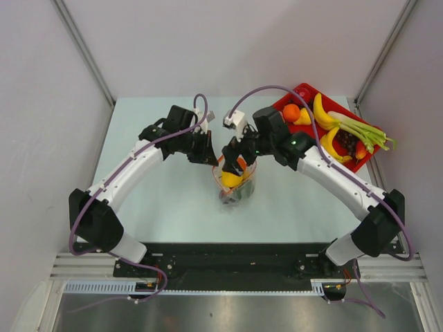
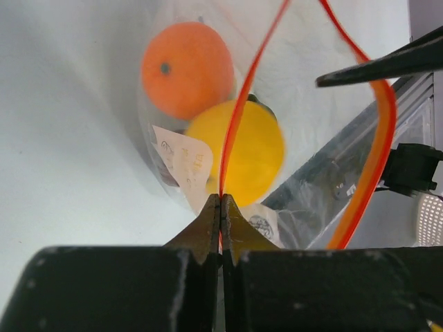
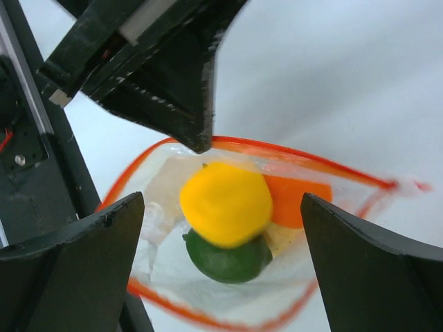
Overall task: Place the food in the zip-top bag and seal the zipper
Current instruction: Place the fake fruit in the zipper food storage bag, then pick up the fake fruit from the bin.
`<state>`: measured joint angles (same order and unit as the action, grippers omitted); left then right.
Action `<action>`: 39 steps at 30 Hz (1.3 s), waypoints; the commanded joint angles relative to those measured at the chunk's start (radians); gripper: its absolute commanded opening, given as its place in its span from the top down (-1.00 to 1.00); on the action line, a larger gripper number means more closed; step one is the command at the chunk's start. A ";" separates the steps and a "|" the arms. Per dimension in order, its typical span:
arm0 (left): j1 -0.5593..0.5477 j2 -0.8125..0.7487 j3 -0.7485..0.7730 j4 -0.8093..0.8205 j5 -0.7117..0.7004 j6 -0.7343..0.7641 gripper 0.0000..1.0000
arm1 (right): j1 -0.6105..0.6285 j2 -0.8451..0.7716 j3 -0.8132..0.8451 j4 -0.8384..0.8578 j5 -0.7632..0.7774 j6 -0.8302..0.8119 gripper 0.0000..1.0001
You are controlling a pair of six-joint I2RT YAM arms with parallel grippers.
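Note:
The clear zip-top bag (image 1: pixel 241 188) stands open mid-table. My left gripper (image 2: pixel 221 199) is shut on its orange-red zipper (image 2: pixel 239 104) strip and holds one side of the mouth up; it also shows in the top view (image 1: pixel 210 151). Through the plastic I see an orange fruit (image 2: pixel 187 69) and a yellow fruit (image 2: pixel 252 149). My right gripper (image 3: pixel 220 200) is open right above the bag mouth, and in the top view (image 1: pixel 234 163) too. Between its fingers lie a blurred yellow fruit (image 3: pixel 225 204), a green fruit (image 3: pixel 228 261) under it and an orange one (image 3: pixel 299 200).
A red tray (image 1: pixel 302 88) at the back right holds an orange fruit (image 1: pixel 291 112), a yellow pear-shaped fruit (image 1: pixel 304 117), bananas (image 1: pixel 322 111), green stalks (image 1: pixel 365 131) and dark purple fruit (image 1: pixel 347 142). White walls close in the table's sides.

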<state>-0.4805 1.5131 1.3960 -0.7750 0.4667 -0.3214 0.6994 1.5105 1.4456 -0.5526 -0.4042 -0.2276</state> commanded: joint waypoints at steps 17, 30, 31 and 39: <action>-0.004 -0.030 0.011 0.016 0.006 0.007 0.99 | -0.594 0.345 0.170 0.401 0.247 0.595 -0.93; -0.003 -0.021 -0.020 0.022 0.000 0.015 0.99 | -0.572 0.654 0.344 0.346 0.366 0.892 -1.00; -0.003 -0.019 -0.020 0.017 0.001 0.015 0.99 | -0.571 0.665 0.351 0.338 0.367 0.898 -0.99; 0.000 -0.011 -0.037 0.017 0.004 0.013 0.99 | -0.555 0.717 0.331 0.359 0.372 0.915 -0.99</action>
<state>-0.4801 1.5131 1.3735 -0.7712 0.4656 -0.3210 0.1326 2.2108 1.7508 -0.2264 -0.0574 0.6552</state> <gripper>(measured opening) 0.004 0.995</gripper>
